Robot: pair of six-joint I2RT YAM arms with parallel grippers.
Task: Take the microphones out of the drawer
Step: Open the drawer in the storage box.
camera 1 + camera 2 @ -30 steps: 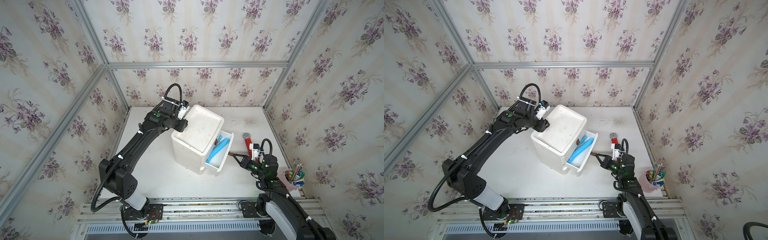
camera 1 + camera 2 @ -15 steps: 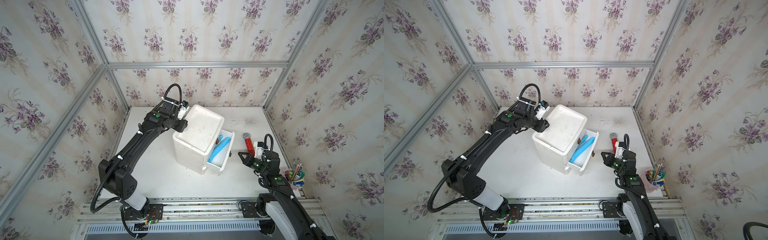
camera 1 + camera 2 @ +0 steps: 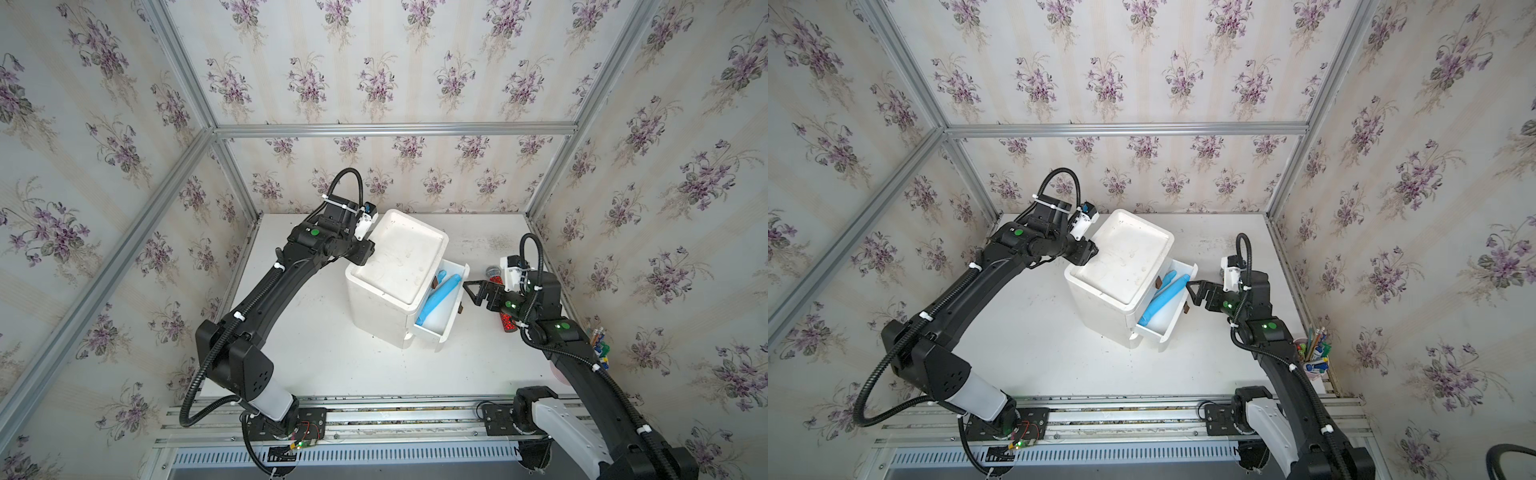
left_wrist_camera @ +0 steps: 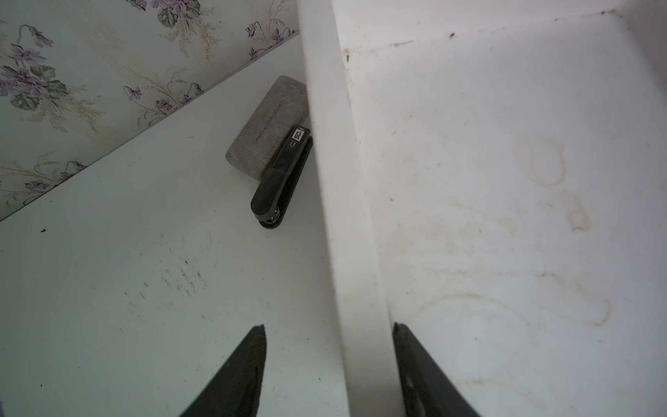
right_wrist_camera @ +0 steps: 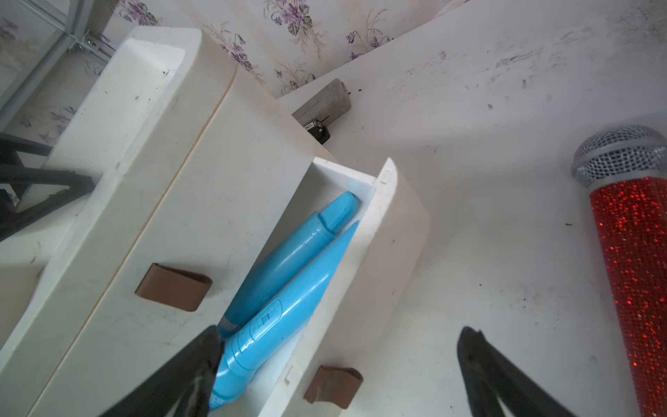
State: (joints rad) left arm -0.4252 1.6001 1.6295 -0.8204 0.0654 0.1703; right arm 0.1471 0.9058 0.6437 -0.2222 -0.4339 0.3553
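The microphone [image 3: 507, 322], red glitter with a silver mesh head, lies on the table to the right of the drawer, partly under my right arm; the right wrist view shows the microphone [image 5: 635, 260] clearly. The white drawer [image 3: 453, 318] [image 3: 1177, 316] [image 5: 393, 234] stands pulled out of the white cabinet [image 3: 399, 257]. A blue plastic tool [image 3: 440, 297] [image 5: 288, 274] lies inside it. My right gripper [image 3: 471, 295] [image 3: 1192, 295] [image 5: 339, 332] hangs open just above the drawer's front and holds nothing. My left gripper [image 3: 362, 258] [image 4: 328, 325] is open astride the cabinet's top rim [image 4: 343, 180].
A brown handle [image 5: 334, 386] sticks out of the drawer front, another brown handle [image 5: 173, 287] above it. Behind the cabinet lie a grey case [image 4: 267, 126] and a black stapler [image 4: 283, 173]. A pen cup [image 3: 598, 345] stands at the right wall. Walls close in three sides.
My right gripper went from shut at the drawer's handle to wide open, let go of it and rose a little. The left arm has not moved.
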